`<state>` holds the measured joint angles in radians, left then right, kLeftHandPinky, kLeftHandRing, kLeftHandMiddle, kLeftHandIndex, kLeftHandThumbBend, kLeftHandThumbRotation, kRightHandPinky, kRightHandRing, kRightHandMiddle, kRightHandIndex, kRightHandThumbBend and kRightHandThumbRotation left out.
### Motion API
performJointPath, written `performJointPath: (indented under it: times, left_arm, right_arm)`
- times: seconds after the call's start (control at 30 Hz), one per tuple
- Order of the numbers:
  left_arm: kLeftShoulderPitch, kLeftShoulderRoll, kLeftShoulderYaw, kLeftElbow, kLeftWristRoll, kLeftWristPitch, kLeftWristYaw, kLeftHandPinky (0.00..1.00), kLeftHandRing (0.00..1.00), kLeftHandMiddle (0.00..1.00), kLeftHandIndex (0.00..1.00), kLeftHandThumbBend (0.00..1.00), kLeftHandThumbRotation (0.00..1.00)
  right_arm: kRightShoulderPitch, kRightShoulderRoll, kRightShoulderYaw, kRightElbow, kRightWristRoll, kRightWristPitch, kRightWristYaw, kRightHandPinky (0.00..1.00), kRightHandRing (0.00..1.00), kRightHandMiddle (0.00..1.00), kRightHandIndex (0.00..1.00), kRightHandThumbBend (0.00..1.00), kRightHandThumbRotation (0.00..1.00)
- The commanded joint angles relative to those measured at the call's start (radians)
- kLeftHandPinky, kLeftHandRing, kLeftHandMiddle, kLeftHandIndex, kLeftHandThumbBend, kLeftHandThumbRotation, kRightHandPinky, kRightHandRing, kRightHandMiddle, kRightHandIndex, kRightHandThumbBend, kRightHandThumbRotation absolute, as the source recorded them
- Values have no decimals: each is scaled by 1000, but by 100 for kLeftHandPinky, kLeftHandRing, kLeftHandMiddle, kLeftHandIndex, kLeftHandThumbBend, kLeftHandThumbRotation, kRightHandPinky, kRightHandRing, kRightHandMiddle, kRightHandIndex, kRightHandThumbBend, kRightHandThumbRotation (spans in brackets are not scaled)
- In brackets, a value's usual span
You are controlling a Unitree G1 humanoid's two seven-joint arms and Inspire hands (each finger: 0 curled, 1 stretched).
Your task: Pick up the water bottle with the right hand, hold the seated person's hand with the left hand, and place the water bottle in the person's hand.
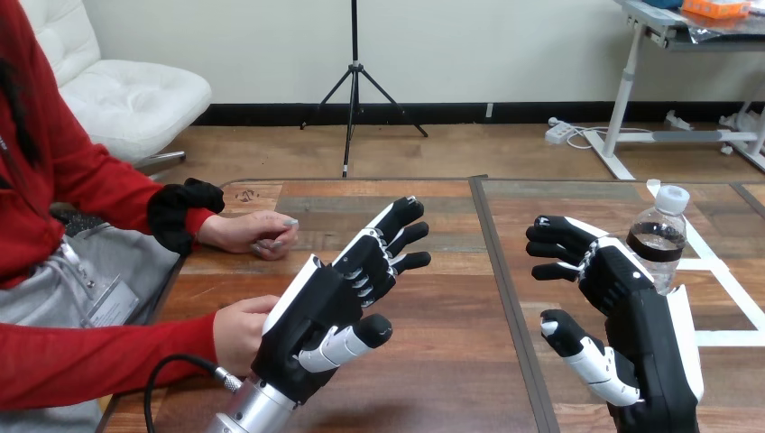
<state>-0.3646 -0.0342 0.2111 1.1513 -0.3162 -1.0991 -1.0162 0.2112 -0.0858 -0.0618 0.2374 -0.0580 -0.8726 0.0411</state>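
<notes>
**Clear plastic bottle waits upright, ungrasped, behind the right robot hand**

Clear plastic with a white cap and a dark band below the neck, the water bottle stands on the bench just beyond the right robot hand, on its outer, back-shell side. The hand hides the bottle's lower part, so whether the two touch cannot be told. The bottle's long axis runs vertically, cap up, base toward the bench, with no lean that shows.

The right robot hand is spread apart and holds nothing. Its fingers reach toward the middle of the bench, away from the bottle, and its thumb hangs lower and nearer the robot. The step in hand looks like the pickup, and it has not yet been made. To do it well, the palm probably has to come round to face the bottle's body. The fingers and thumb should then close on the straight part under the dark band, not on the narrow neck. A level, square approach would keep the bottle from being tipped.

The left robot hand hovers over the bench with fingers straight and apart, gripping nothing. The person's near hand sits just beside its outer edge, and contact cannot be told. The person's far hand rests on the bench beyond the left robot hand, apart from it.
</notes>
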Motion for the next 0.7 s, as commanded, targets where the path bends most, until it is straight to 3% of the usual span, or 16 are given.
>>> performJointPath:
  times: [0.0, 0.43, 0.67]
  left_arm:
    - [-73, -7, -4, 6, 3, -14, 7, 87, 94, 97, 95, 100, 70]
    - [-82, 0, -5, 10, 23, -25, 22, 86, 94, 97, 95, 100, 71]
    - [-87, 1, -2, 8, 11, -14, 5, 87, 94, 96, 94, 100, 71]
  right_arm:
    - [-43, -12, -16, -13, -12, -15, -14, 62, 71, 74, 74, 100, 72]
    - [-45, -7, -18, -18, -27, -10, -29, 61, 71, 74, 74, 100, 72]
    - [-46, -1, -15, -21, -33, -14, -37, 61, 72, 74, 74, 100, 72]
